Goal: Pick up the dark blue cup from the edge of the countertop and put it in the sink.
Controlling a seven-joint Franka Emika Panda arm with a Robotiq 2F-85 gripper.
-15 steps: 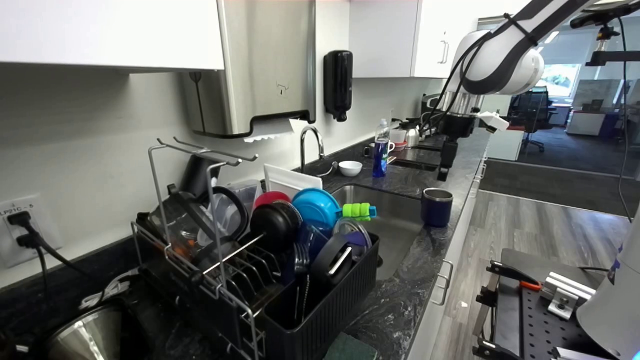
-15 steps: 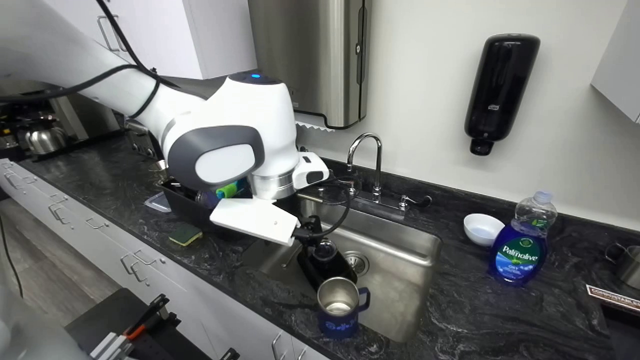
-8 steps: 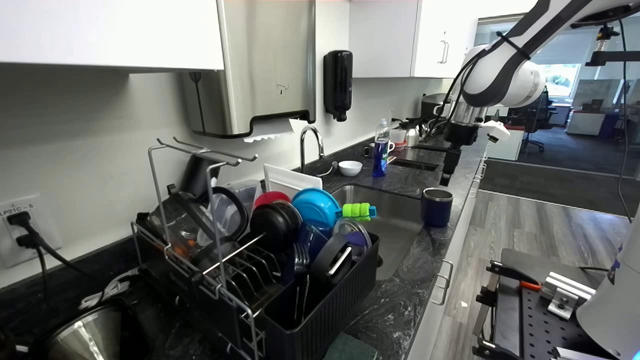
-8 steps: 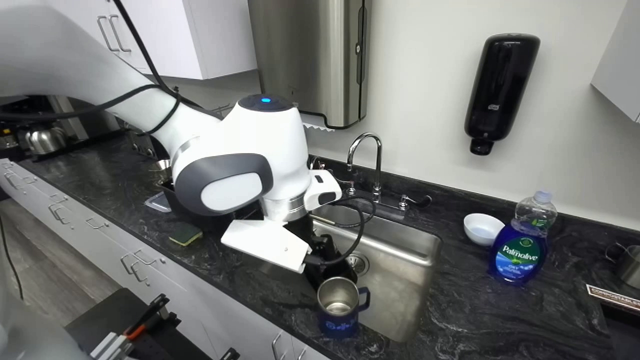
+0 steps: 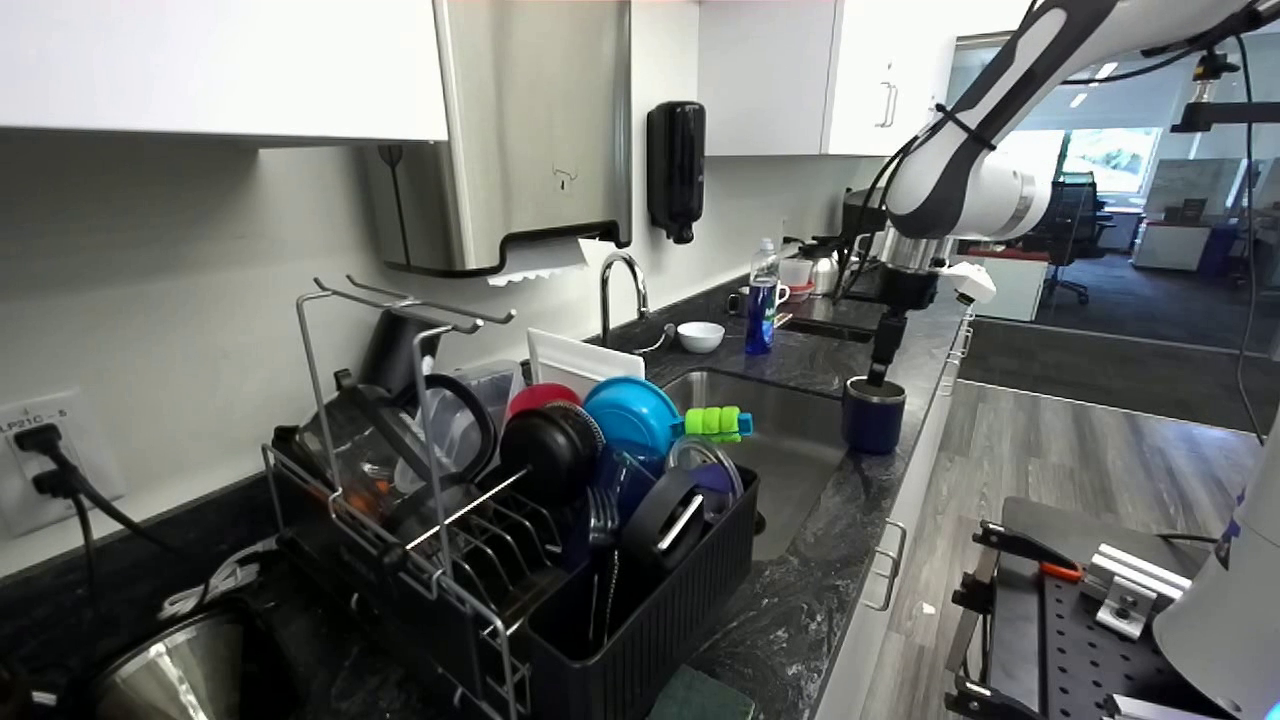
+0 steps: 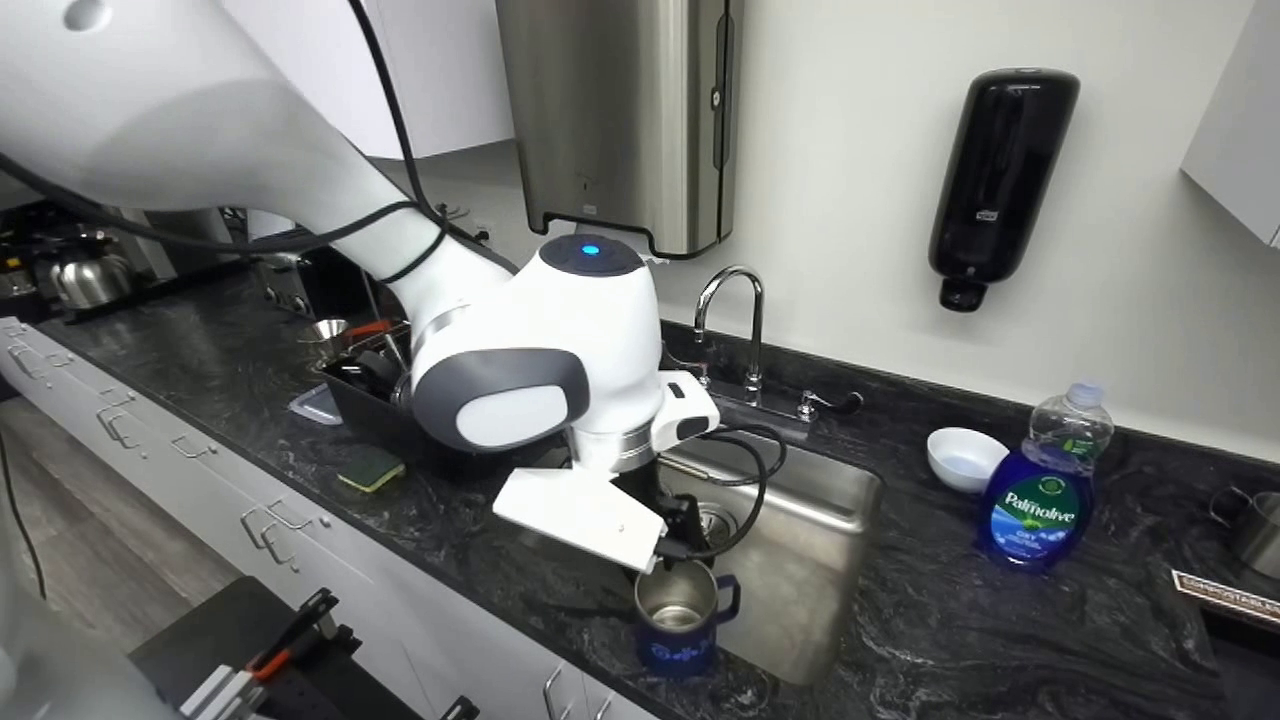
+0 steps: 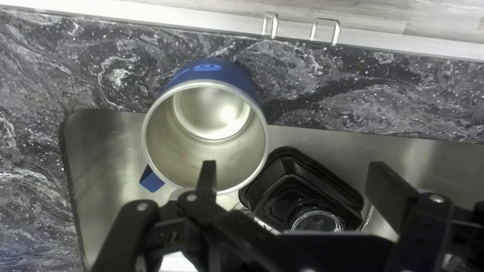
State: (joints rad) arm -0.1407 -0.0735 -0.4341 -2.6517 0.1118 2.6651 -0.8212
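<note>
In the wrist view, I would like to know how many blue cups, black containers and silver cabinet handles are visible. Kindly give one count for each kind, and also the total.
Blue cup: 1
Black container: 1
Silver cabinet handles: 2
Total: 4

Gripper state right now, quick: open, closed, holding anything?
Gripper: open, holding nothing; the cup is not gripped.

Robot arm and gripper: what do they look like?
The arm is white and rounded, with dark grey patches, black cables, a blue light on a dark round cap, and a silver ring and white plate near its end. The gripper is black, with flat fingers and silvery screws.
</note>
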